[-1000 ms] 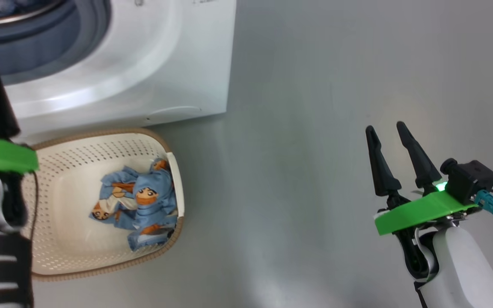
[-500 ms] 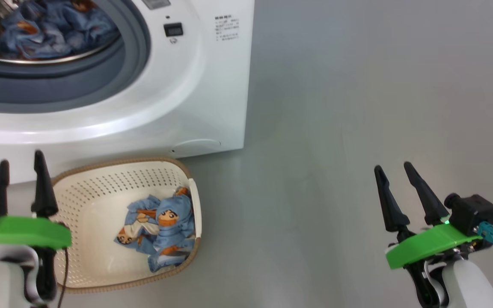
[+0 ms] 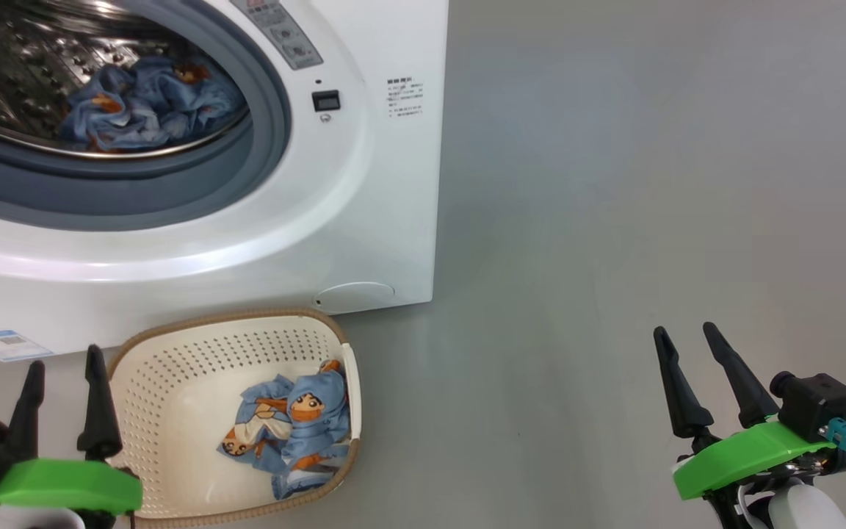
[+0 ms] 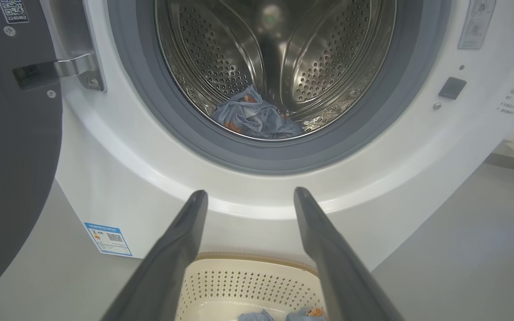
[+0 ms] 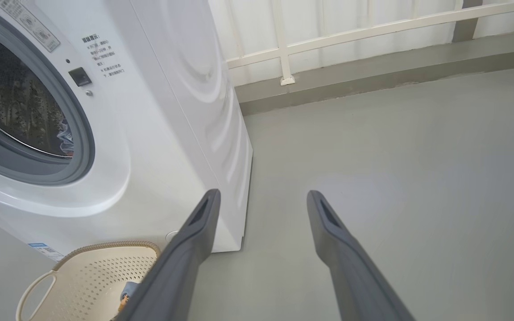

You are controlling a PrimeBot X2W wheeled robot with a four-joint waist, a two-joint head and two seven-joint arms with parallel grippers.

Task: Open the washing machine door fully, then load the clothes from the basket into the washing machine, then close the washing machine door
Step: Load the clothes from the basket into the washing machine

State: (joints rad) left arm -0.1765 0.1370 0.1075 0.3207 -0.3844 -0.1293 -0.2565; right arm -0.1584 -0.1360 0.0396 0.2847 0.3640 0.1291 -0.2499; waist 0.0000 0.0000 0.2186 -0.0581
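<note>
Here, my left gripper (image 3: 63, 358) hovers, its two dark fingers (image 3: 96, 411) spread and empty, close by the cream perforated plastic basket (image 3: 173, 382) on the grey floor (image 3: 614, 220). The basket holds light blue cartoon-print clothes (image 3: 294, 433); more lie in the steel drum (image 4: 328, 58) of the big white washing machine (image 3: 364, 184), whose dark-rimmed door (image 4: 11, 156) stands open. My right gripper (image 3: 684, 330), also spread and empty, is well apart.

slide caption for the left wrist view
Open left gripper faces the washing machine, clothes in its drum, the basket at its foot, the washing machine door swung open.
</note>
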